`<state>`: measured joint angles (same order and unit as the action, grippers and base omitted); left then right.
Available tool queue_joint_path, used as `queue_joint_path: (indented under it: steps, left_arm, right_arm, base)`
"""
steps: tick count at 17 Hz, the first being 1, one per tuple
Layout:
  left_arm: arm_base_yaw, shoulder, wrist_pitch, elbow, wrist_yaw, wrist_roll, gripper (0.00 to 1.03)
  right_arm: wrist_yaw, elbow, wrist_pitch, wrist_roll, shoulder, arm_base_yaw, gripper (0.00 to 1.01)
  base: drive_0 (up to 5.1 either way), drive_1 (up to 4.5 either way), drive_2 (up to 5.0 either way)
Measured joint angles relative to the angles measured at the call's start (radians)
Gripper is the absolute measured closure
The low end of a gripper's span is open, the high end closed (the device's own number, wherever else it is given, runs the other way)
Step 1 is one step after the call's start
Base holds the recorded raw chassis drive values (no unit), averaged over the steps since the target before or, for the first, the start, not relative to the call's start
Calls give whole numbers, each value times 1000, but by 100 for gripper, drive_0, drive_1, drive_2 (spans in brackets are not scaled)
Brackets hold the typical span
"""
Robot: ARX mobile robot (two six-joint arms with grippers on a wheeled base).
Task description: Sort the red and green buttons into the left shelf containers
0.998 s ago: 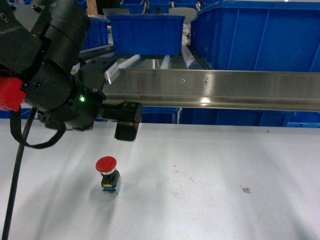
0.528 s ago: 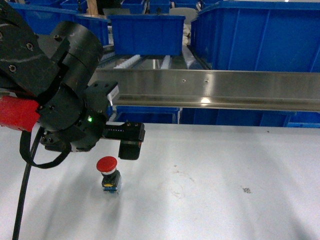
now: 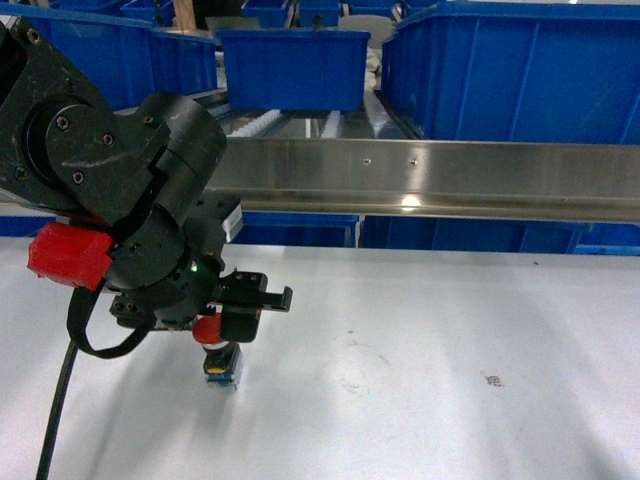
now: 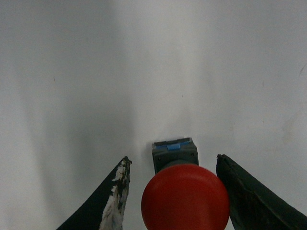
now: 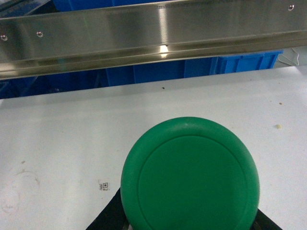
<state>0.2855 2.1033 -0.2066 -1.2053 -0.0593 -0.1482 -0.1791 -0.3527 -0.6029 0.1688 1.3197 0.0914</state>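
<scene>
A red button (image 3: pixel 208 328) with a mushroom cap on a grey and blue base stands upright on the white table (image 3: pixel 450 330). My left gripper (image 3: pixel 228 322) has come down over it and is open. In the left wrist view the red button (image 4: pixel 185 196) sits between the two dark fingers (image 4: pixel 112 201), up against the right-hand one and apart from the left-hand one. A green button (image 5: pixel 190 175) fills the lower part of the right wrist view, and my right gripper (image 5: pixel 189 226) is shut on it, its fingers showing only at the cap's lower edges. The head view does not show the right gripper.
A steel shelf rail (image 3: pixel 420 180) runs across behind the table, with blue bins (image 3: pixel 293 65) on rollers above it and a large blue bin (image 3: pixel 520 70) at the right. More blue bins sit under the rail. A small code sticker (image 3: pixel 491 379) lies on the table.
My left arm has swung down and forward. Its gripper dropped from above and behind the red button to straddle it. The button has not moved.
</scene>
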Motion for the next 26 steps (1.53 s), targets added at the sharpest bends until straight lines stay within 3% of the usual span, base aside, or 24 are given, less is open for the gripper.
queue_joint_path:
  steps: [1,6,9,16,20,21,23,24,25,26]
  left_arm:
    - [0,0,-15,7,0,-10,51]
    - [0,5,-32,21,19,-31,3]
    - [1,52,-50,-24,45,-36,5]
    - [4,97,-88,-84,32,-37,71]
    - [10,42,-53,13,17,-28,72]
    - [6,28,-16,44,6,-15,72]
    - [-45,-1,171,159,-51,95,72]
    - [-90,-13,295,221,-86,169,72]
    - [-150,-19,407,265,-88,266,72]
    - [-192,-26,488,285,-73,323,72]
  right_arm:
    - [0,0,0,0,0,0,75]
    - [0,0,0,0,0,0,75]
    - [0,0,0,0,0,0,75]
    - [0,0,0,0,0,0,75]
    - [0,0,0,0,0,0,75]
    - [0,0,0,0,0,0,75]
    - [0,0,0,0,0,0,75]
    - [0,0,0,0,0,0,75]
    - [0,0,0,0,0,0,75]
    - [0,0,0,0,0,0,75]
  base:
    - [0,0,0]
    - [0,0,0]
    - [0,0,0]
    - [0,0,0]
    - [0,0,0]
    - [0,0,0]
    - [0,0,0]
    - [0,0,0]
    - [0,0,0]
    - [0,0,0]
